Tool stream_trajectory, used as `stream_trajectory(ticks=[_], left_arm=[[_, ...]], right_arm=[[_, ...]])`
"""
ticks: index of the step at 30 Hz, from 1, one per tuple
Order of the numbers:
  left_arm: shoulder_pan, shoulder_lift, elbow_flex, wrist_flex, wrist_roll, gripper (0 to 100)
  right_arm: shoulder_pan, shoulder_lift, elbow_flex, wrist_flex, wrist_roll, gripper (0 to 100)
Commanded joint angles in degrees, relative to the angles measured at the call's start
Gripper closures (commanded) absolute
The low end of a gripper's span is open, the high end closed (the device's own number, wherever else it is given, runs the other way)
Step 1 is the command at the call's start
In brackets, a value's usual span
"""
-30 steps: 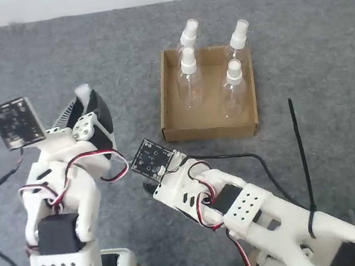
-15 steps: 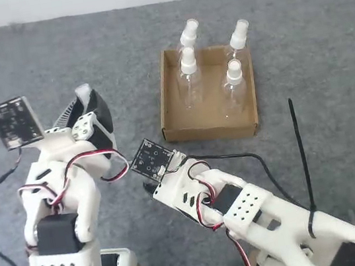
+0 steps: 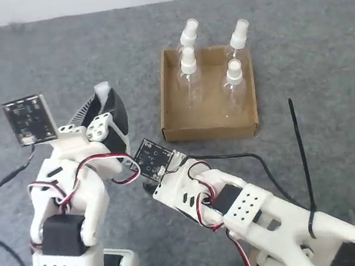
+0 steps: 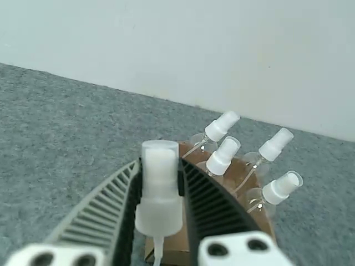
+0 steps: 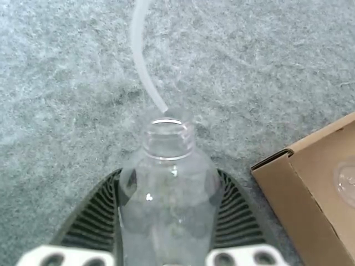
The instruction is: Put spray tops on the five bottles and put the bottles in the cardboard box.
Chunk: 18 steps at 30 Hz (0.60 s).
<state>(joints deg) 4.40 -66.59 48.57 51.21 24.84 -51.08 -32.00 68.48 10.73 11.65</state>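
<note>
Four capped bottles (image 3: 233, 84) stand upright in cardboard box (image 3: 210, 130), at 1 o'clock in high view. They sit 2x2 w/ nozzles up; strip of box floor shows along the 6 o'clock wall.

L claw (image 4: 160, 166) at 10 o'clock is clenched on spray top (image 4: 159, 194). Its long axis runs along the fingers: head pokes out past the tips, dip tube (image 5: 143, 61) trails back toward the wrist.

R claw (image 5: 169, 177) grasps fifth bottle (image 5: 166, 205) by the body. Bottle's long axis lies along the claw, open neck pointing outward. Tube curves down to it; tip is at the mouth's rim, can't tell if inside.

Edges: box's near corner sits just beside the bottle, w/ a gap of grey surface (image 3: 53, 58) between. R arm's wrist is near centre in high view, touching-close to L arm at its 9 o'clock. Black cable (image 3: 300, 155) lies at 4 o'clock, well apart from box.
</note>
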Motion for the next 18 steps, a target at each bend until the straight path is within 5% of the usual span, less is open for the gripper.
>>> stream_trajectory(ticks=[1,18], left_arm=[[0.6,-0.5,-2.6,0.4,0.7,99],[0.8,-0.5,-4.0,1.3,0.7,99]], right_arm=[[0.5,-2.3,-1.0,-1.7,-0.5,99.3],[0.5,-2.3,-0.9,-1.7,-0.5,99.3]])
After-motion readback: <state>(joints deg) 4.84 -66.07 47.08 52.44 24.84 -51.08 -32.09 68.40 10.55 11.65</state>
